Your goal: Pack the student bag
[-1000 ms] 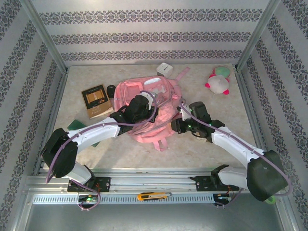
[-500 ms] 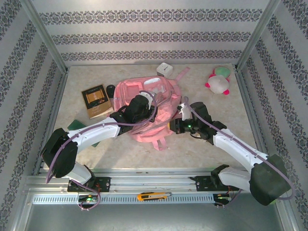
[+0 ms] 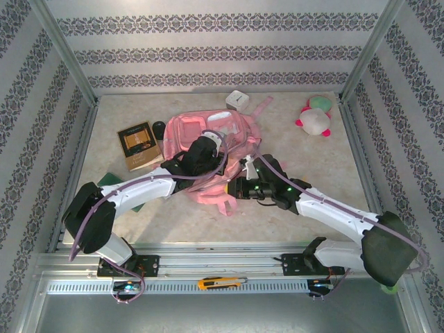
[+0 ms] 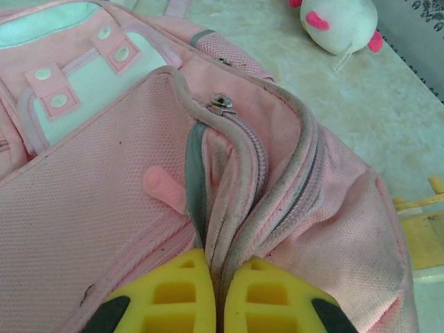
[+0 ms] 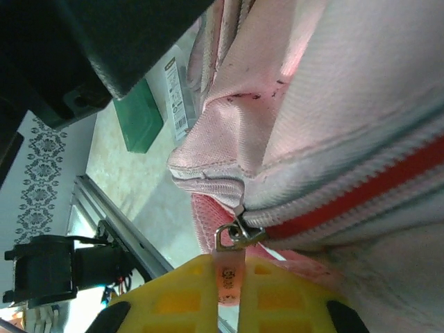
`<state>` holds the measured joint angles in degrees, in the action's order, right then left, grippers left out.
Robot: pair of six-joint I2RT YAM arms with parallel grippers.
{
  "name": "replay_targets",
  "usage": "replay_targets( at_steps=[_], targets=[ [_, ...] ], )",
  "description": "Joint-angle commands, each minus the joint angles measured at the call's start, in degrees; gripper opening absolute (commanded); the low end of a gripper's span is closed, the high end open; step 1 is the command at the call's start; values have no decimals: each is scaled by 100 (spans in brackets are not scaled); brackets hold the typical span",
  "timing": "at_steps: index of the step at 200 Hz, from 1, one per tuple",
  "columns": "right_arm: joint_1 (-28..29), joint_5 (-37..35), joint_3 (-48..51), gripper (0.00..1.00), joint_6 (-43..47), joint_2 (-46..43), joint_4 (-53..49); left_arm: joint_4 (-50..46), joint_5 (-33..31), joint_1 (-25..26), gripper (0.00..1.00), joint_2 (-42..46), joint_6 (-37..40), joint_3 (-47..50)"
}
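Right hand [image 5: 227, 267] seemingly pinches zipper pull [image 5: 229, 239].

**Student bag** [image 4: 90, 208]: matt pink woven cloth with a coarse, mesh-like weave on the pockets, smoother pale panels, and dull, worn piping.
**Zip slider** [image 4: 222, 103]: bright metal.
**Zip pull tab** [image 5: 229, 274]: smooth pink rubbery plastic on a metal clasp.
**Fingers** [image 4: 182, 295] of the left gripper [image 4: 217, 267]: matt yellow moulded plastic.
**Plush toy** [image 4: 343, 24]: soft, fuzzy fabric.
**Table** [image 3: 298, 208]: smooth, marbled, low sheen.
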<state>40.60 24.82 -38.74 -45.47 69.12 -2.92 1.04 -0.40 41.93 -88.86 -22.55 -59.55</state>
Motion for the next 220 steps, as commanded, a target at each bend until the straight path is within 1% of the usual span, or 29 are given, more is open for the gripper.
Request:
replay_targets(
  at_steps=[1, 10, 21, 26, 41, 50, 55, 71, 80, 102, 120, 138, 146, 155, 157, 172, 177, 179, 180, 192, 193, 194, 202, 209, 220],
  targets=[
    [73, 78, 25, 29, -248, -183, 65, 965, 139, -71, 0, 58, -32, -127],
    [-13, 17, 41, 38, -217, -405, -69, 1075, 354, -88, 0, 151, 173, -42],
    [-139, -100, 10, 55, -175, -683, -357, 1073, 650, -106, 0, 244, 514, 9],
    [-188, -180, -22, 60, -147, -801, -530, 1021, 729, -106, 0, 264, 699, 13],
    [-459, -266, -72, 69, -60, -1087, -889, 993, 978, -163, 0, 330, 1017, 84],
    [-611, -288, -51, 71, -95, -1211, -1015, 1116, 1258, -221, 0, 379, 1136, 167],
    [-787, -310, 9, 73, -207, -1286, -1043, 1208, 1439, -265, 0, 411, 1197, 221],
    [-1146, -243, 154, 76, -591, -1392, -934, 1438, 1940, -377, 0, 479, 1387, 342],
    [-1256, -183, 152, 77, -714, -1376, -836, 1509, 2174, -425, 0, 498, 1505, 363],
    [-1308, -169, 71, 79, -869, -1187, -521, 1563, 2795, -501, 0, 478, 1654, 297],
    [-1359, -252, 73, 79, -1067, -921, -229, 1758, 3186, -536, 0, 450, 1611, 310],
    [-1361, -139, 124, 78, -1349, -598, 420, 1958, 3521, -555, 0, 431, 1547, 330],
    [-1353, -33, 143, 77, -1471, -443, 842, 1958, 3607, -554, 0, 417, 1556, 309],
    [-1325, 46, 132, 71, -1575, -294, 1174, 1895, 3598, -554, 0, 407, 1586, 279],
    [-1307, 59, 118, 67, -1601, -248, 1257, 1870, 3572, -557, 0, 401, 1593, 267],
    [-1221, 40, -36, 46, -1624, -90, 1436, 1528, 3264, -563, 0, 427, 1696, 145],
    [-1174, -33, -73, 40, -1615, -75, 1458, 1363, 3065, -563, 0, 433, 1717, 86],
    [-1162, -49, -81, 39, -1619, -75, 1459, 1307, 3005, -559, 0, 443, 1718, 67],
    [-1149, -78, -92, 37, -1615, -70, 1485, 1269, 2955, -561, 1, 445, 1723, 53],
    [-1023, -368, -133, 23, -1695, -115, 1619, 848, 2459, -572, 11, 514, 1736, -76],
    [-1023, -368, -133, 23, -1695, -115, 1619, 807, 2414, -572, 12, 525, 1736, -88],
    [-1009, -411, -134, 21, -1720, -124, 1648, 765, 2374, -572, 13, 531, 1736, -99],
    [-939, -647, -142, 13, -1838, -159, 1732, 429, 2104, -572, 24, 610, 1719, -190],
    [-886, -889, -142, 9, -2014, -186, 1795, 145, 1967, -571, 32, 703, 1714, -241],
    [-801, -1157, -149, 6, -2204, -195, 1901, -244, 1816, -568, 37, 892, 1627, -269]
  ],
)
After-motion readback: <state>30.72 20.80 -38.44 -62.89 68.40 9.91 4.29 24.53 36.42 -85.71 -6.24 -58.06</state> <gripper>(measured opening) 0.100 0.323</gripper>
